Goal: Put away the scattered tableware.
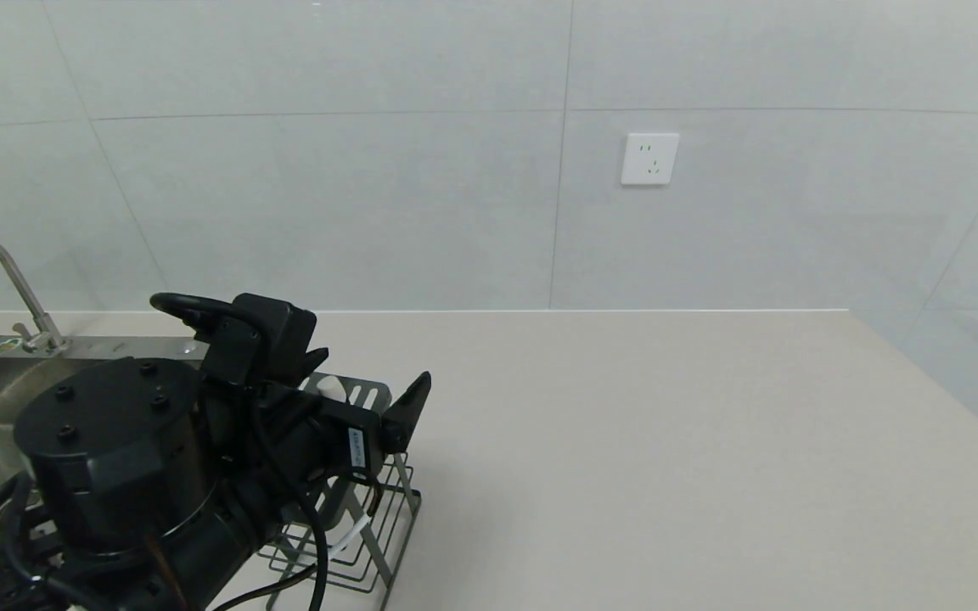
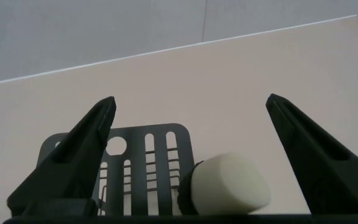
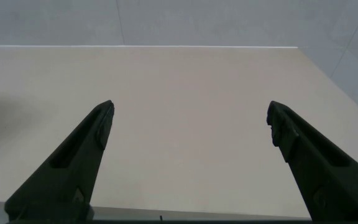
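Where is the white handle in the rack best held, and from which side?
Grip the handle by its rounded top, from above: it stands up out of the rack, whose frame likely blocks the sides. The open left tool hangs above it.

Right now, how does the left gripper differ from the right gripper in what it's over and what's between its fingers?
The left gripper hangs over the slotted metal rack; the right gripper hangs over bare countertop. A white rounded utensil end sits low between the left gripper's fingers; nothing lies between the right gripper's. Both stand wide open, with black tapered fingers.
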